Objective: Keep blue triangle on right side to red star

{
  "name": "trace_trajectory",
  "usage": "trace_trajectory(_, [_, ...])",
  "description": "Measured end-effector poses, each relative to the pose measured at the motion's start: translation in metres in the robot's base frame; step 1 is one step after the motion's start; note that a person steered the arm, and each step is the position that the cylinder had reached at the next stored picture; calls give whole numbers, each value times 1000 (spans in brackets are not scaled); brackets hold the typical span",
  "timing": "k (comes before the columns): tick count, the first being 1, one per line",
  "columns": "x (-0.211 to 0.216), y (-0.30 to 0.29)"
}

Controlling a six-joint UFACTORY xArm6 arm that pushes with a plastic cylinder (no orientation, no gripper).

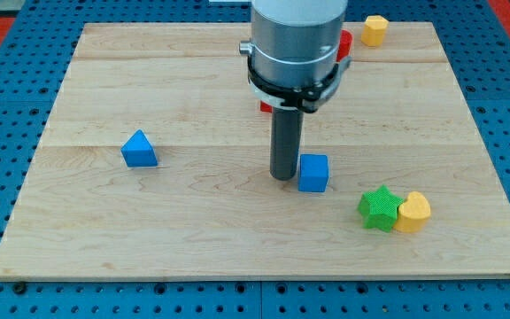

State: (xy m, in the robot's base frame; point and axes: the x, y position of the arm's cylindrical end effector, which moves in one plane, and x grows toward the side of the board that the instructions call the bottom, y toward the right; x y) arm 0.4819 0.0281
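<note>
While the blue triangle (139, 149) sits alone at the view's left, well apart from my tip (283, 176), the push looks not yet begun. My tip holds nothing, touching or just beside a blue cube (313, 172). Red bits (344, 42) behind the arm are not the star; next, circle left of the triangle.

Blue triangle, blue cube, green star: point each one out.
blue triangle (139, 150), camera view, on its front face.
blue cube (313, 173), camera view, on its front face.
green star (379, 208), camera view, on its top centre.
</note>
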Motion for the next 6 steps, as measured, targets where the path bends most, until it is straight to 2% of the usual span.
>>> trace_trajectory(2, [16,104])
trace_trajectory(3, [-2,58])
trace_trajectory(4, [-34,61])
trace_trajectory(5, [-49,90])
trace_trajectory(6, [-50,94])
